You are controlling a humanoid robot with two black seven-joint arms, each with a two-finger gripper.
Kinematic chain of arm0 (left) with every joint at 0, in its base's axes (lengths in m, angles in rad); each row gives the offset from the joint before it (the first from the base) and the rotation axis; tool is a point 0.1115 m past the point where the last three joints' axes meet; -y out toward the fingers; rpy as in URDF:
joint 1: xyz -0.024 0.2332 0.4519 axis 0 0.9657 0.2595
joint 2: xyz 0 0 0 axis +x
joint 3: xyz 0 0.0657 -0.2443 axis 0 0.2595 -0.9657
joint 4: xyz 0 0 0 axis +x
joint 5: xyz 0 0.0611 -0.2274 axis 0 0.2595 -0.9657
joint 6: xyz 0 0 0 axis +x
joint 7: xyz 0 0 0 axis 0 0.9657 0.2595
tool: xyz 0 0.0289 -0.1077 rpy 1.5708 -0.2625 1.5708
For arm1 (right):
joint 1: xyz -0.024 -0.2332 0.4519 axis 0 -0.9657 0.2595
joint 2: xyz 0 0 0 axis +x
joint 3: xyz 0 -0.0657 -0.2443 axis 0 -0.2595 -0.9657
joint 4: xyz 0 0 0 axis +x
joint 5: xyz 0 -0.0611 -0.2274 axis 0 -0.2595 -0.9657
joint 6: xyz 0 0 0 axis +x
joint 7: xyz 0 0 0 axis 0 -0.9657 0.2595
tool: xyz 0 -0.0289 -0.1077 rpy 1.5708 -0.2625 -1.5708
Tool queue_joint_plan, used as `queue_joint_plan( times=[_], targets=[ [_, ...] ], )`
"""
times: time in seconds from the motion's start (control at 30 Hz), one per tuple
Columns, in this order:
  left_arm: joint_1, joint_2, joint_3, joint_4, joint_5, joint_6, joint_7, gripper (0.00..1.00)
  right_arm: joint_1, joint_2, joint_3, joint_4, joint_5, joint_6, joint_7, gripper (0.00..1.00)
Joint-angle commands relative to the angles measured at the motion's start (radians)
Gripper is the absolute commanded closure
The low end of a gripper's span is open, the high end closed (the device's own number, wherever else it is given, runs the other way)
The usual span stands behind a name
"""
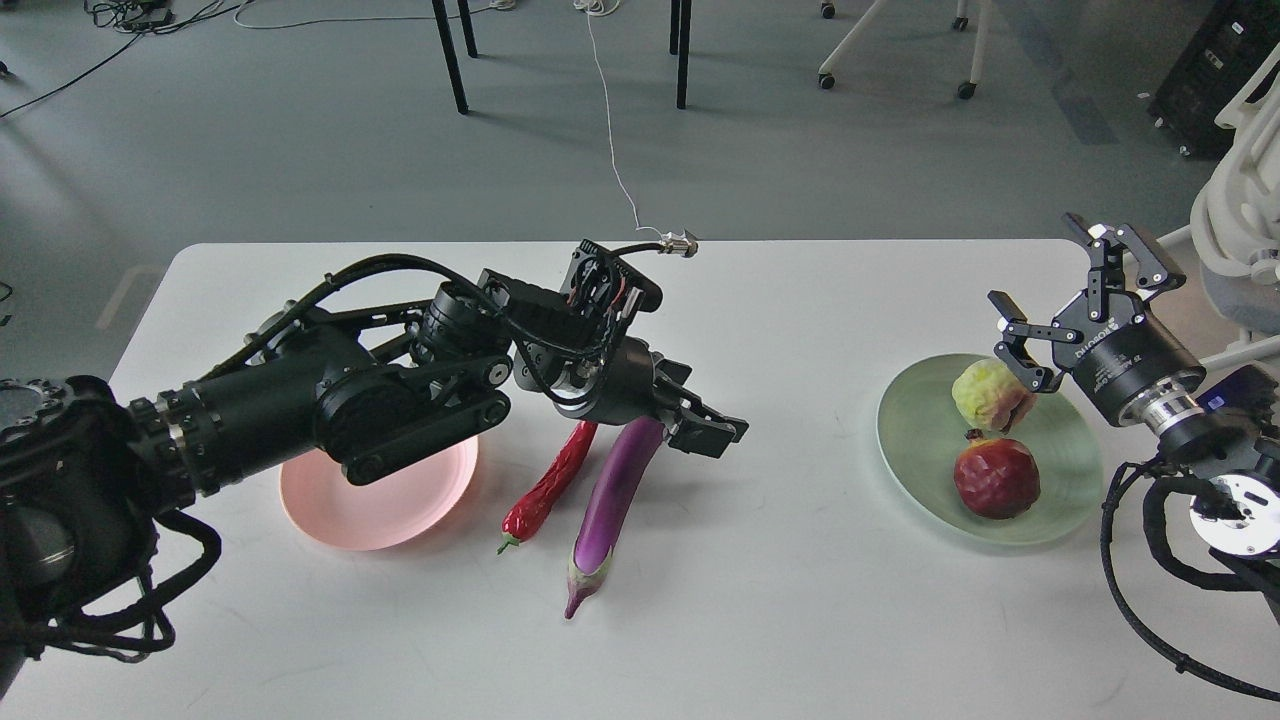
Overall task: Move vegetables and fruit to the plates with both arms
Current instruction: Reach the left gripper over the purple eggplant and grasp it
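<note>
The purple eggplant [608,500] and the red chili pepper [548,487] lie side by side at the middle of the white table. My left gripper [700,415] is open and low over the eggplant's far end, which it hides. The pink plate [370,515] is to their left, partly under my left arm, with nothing visible on it. The green plate [1070,485] at the right holds the yellow-green fruit [988,393] and the pomegranate [997,477]. My right gripper [1075,290] is open and empty, just above and behind the fruit.
The table's far edge [800,243] runs behind both grippers. Beyond it are grey floor, black table legs [681,55] and a white cable. A white chair [1245,200] stands close to my right arm.
</note>
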Motion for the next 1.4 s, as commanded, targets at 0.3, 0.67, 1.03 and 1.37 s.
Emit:
queue_joint_plan(
  times=[0.3, 0.67, 1.03, 1.37],
  targets=[
    [0.042, 0.182, 0.032, -0.257, -0.252, 0.000, 0.200, 0.01, -0.009, -0.017, 0.007, 0.003, -0.001, 0.002, 0.000, 0.03],
    [0.100, 0.269, 0.040, -0.328, -0.246, 0.016, 0.246, 0.01, -0.009, -0.011, 0.007, 0.001, -0.006, 0.002, 0.000, 0.03],
    [0.147, 0.242, 0.043, -0.291, -0.221, 0.039, 0.285, 0.01, -0.015, -0.014, 0.007, 0.003, -0.007, 0.003, 0.000, 0.03],
    [0.172, 0.215, 0.043, -0.256, -0.217, 0.042, 0.285, 0.02, -0.016, -0.014, 0.007, 0.003, -0.007, 0.002, 0.000, 0.03]
  ],
)
